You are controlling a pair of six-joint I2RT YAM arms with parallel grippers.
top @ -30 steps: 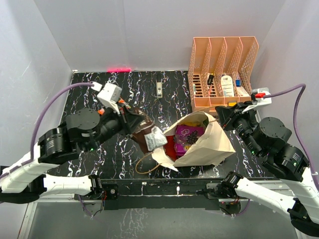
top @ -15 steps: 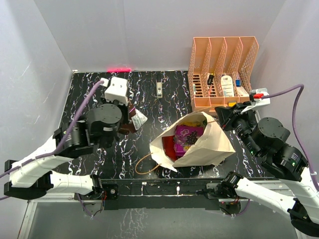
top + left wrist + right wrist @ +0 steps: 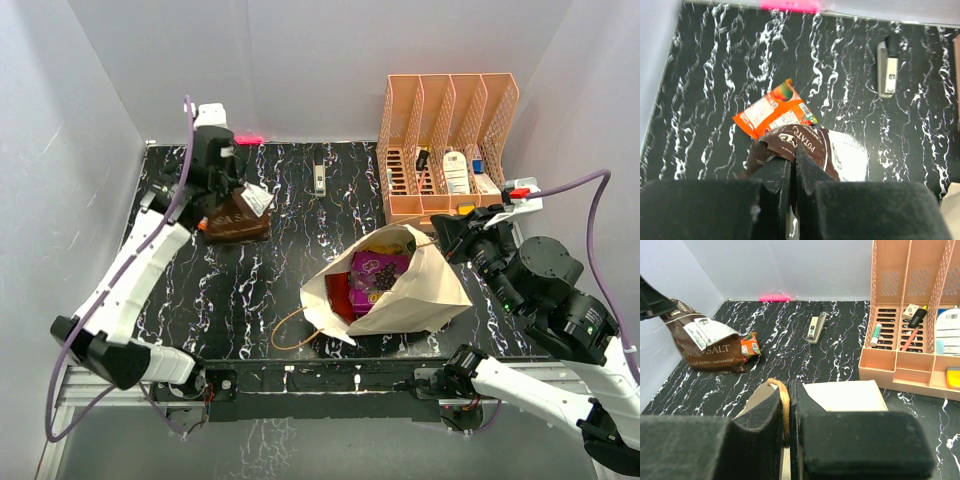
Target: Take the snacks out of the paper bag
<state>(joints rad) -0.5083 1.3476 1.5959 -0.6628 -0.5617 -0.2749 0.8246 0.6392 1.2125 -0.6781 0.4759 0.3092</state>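
- Dark brown crisp packet (image 3: pixel 238 218), white label panel and "SALT" lettering showing: pinched at its top edge in the closed left gripper (image 3: pixel 792 161), hanging tilted at the far left of the table (image 3: pixel 280 200).
- Orange packet (image 3: pixel 774 114): small, lying flat just beside the brown one.
- Paper bag (image 3: pixel 425 290): tan, upright, mouth gaping upward; one cord handle (image 3: pixel 784 399) clamped in the right gripper (image 3: pixel 789 405).
- Purple packet (image 3: pixel 375 268) and red packet (image 3: pixel 343 292): inside the bag's mouth.
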